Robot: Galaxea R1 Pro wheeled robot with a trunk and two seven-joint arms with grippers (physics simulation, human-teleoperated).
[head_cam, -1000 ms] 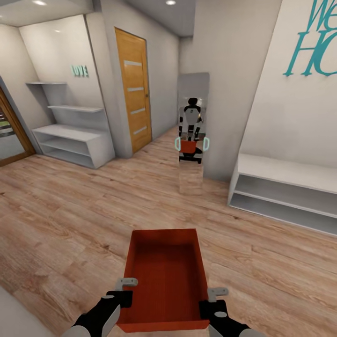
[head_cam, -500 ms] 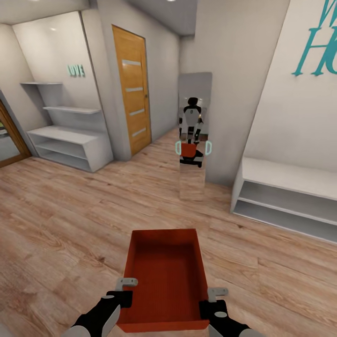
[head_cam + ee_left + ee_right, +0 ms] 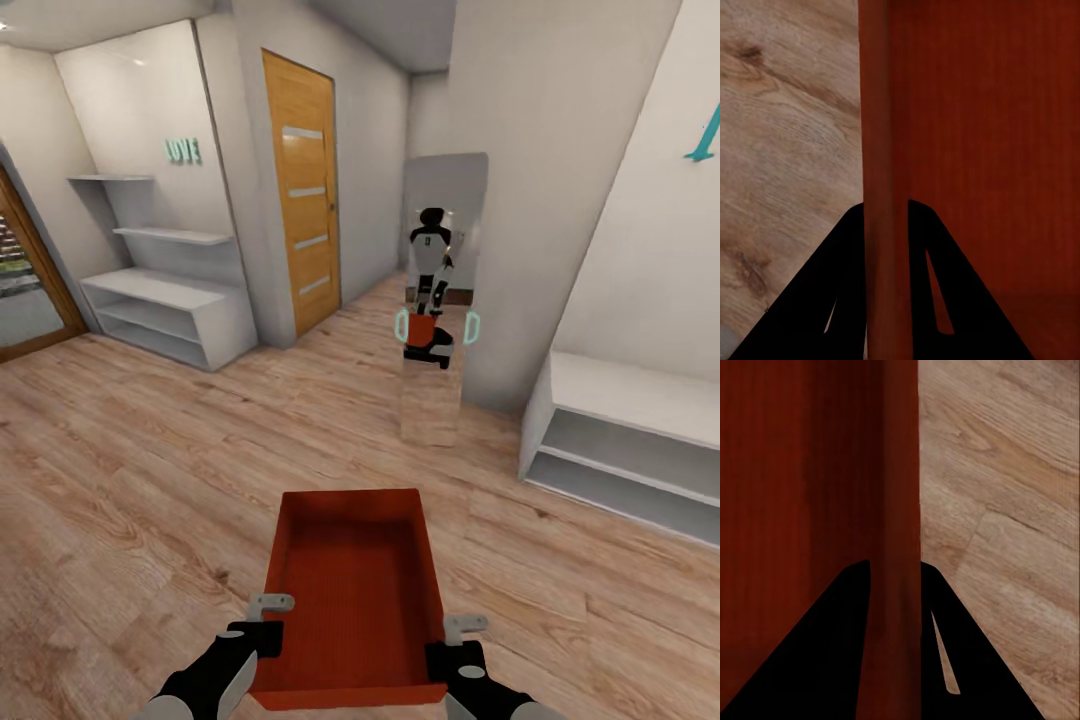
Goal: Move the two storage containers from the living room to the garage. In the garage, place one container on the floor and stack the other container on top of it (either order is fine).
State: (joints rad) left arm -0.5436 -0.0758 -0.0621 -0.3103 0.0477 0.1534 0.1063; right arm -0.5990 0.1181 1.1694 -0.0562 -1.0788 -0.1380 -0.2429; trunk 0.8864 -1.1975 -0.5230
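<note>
One red-orange storage container hangs in front of me above the light wood-plank floor, open top up and empty. My left gripper is shut on its left wall near the near corner. My right gripper is shut on its right wall. The left wrist view has the thin wall of the container running between the black fingers of the left gripper. The right wrist view has the container's wall pinched the same way by the right gripper. The other container and the garage are out of view.
A tall mirror ahead reflects me holding the bin. An orange striped door stands left of it, beside a passage leading on. White shelves stand at the left, a low white shelf unit at the right, a glazed wood-framed door far left.
The whole picture has shifted: door, mirror and shelves slid to the right and look closer, so the camera moved. The container and both grippers kept their places in the view.
</note>
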